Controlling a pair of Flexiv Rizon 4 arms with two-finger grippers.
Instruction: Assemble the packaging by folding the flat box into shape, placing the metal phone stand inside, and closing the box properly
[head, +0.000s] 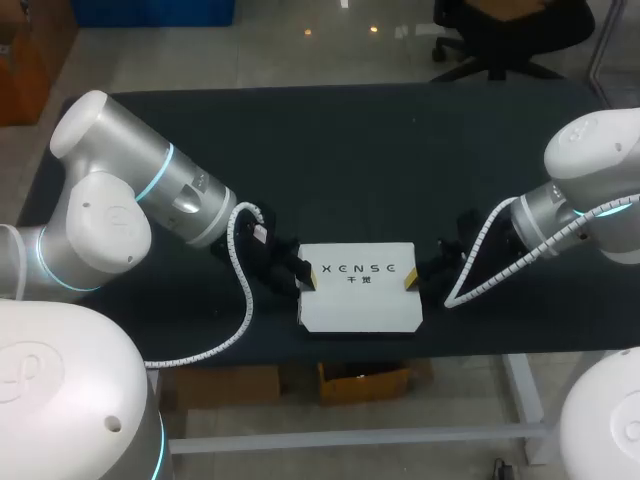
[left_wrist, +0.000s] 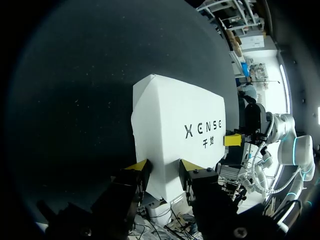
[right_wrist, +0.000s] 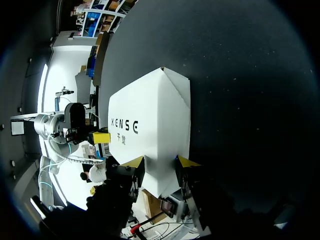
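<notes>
The white box (head: 360, 295) with dark print on its top is folded into shape and closed, lying flat over the black table near its front edge. My left gripper (head: 308, 275) has the box's left end between its yellow tips, and my right gripper (head: 412, 282) has the right end. In the left wrist view both fingers of the left gripper (left_wrist: 164, 166) press the near end of the box (left_wrist: 175, 125), and the right gripper (left_wrist: 232, 140) shows at its far end. The right gripper (right_wrist: 160, 161) clamps the box (right_wrist: 150, 125) likewise. No phone stand is in sight.
The black table (head: 350, 150) stretches bare behind the box and to both sides. Its front edge runs just below the box. Both arms' white cables hang close to the box's ends.
</notes>
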